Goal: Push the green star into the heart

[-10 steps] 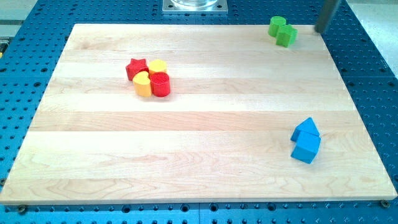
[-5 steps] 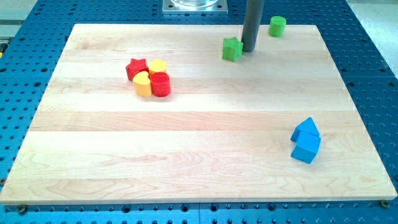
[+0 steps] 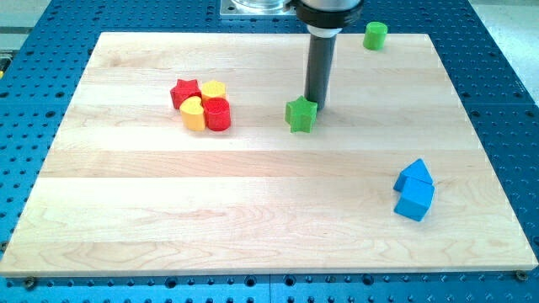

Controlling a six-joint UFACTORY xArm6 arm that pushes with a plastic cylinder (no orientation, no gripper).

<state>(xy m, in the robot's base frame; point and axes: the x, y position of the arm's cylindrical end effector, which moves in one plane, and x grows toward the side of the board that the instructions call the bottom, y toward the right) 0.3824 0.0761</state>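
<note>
Your rod tool carried no jaws, pinched nothing. My tip [image 3: 317, 104] touched green star [image 3: 301, 114] on its upper-right side, placed to drive it left toward yellow heart [image 3: 193, 114], well apart on desk [image 3: 253, 210].

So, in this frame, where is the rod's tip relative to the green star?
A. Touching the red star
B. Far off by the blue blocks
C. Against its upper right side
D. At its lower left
C: my tip sits right against the upper right side of the green star.
</note>
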